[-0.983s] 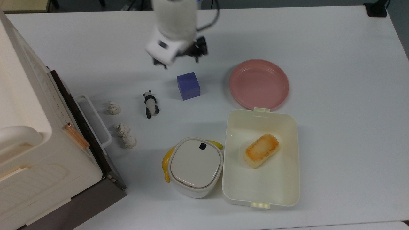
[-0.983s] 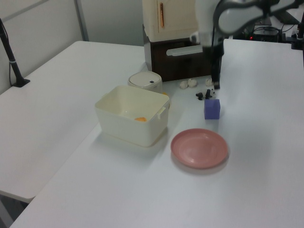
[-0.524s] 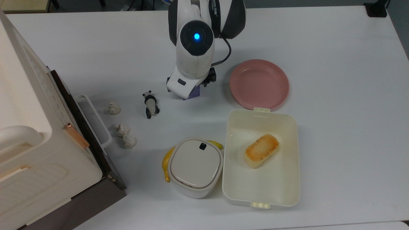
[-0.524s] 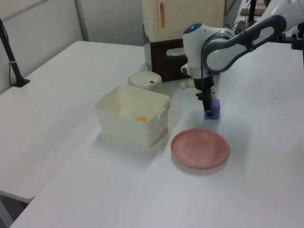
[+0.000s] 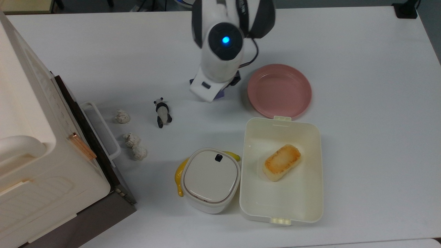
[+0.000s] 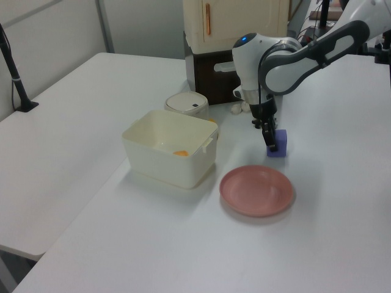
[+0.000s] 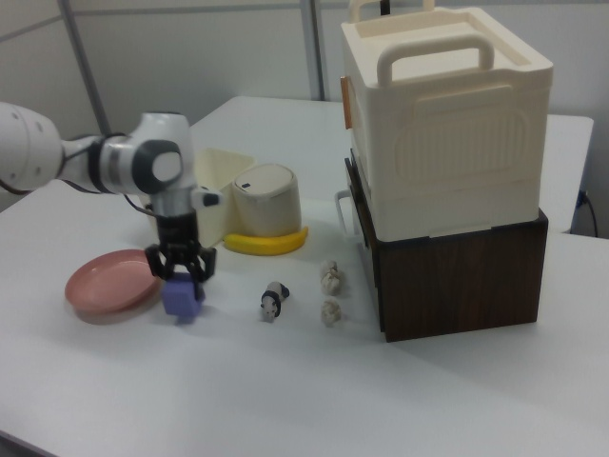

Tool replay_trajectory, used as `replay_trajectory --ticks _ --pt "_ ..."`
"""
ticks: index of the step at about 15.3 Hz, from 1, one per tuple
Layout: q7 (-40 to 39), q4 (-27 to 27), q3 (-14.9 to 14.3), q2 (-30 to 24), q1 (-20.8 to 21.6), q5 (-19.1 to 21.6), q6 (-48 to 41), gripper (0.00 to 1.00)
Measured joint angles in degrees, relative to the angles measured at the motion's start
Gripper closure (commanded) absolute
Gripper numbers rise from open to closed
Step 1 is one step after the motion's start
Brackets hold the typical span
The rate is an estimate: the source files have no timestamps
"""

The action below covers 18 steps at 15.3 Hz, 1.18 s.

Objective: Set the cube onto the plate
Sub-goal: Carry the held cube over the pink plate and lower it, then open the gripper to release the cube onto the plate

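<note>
Overhead, white table (image 5: 361, 51) bears plate (image 5: 279, 90).

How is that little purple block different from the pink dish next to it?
The cube is a small blue-purple box shape with flat faces; the plate is round, shallow, pink and much wider. The claw is closed on the cube, while the plate lies untouched on the table with nothing in it. Both are plain and single-coloured.

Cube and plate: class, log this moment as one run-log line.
gripper: shut on cube | cube: on table, beside plate | plate: bare | next: carry over plate
</note>
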Motion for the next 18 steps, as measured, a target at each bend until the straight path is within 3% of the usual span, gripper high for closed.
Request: replay_trajectory --ticks 1,2,3,5,6,12,18 --pt "3.1 0.4 0.0 -0.6 1.4 0.1 -0.1 0.57" --pt "6.5 0.9 0.1 -1.2 3.0 0.1 -0.1 0.51" --pt "9.5 1.6 0.6 -1.6 4.4 0.1 -0.1 0.35" --pt "14.4 2.5 2.4 -2.0 5.9 0.1 -0.2 0.21" --pt "17.3 3.0 3.4 -2.0 6.3 0.1 -0.2 0.00" --pt "33.6 3.6 8.3 -1.0 9.9 0.1 1.7 0.00" --pt "34.1 7.7 6.9 -2.3 8.7 -2.3 -1.3 0.00"
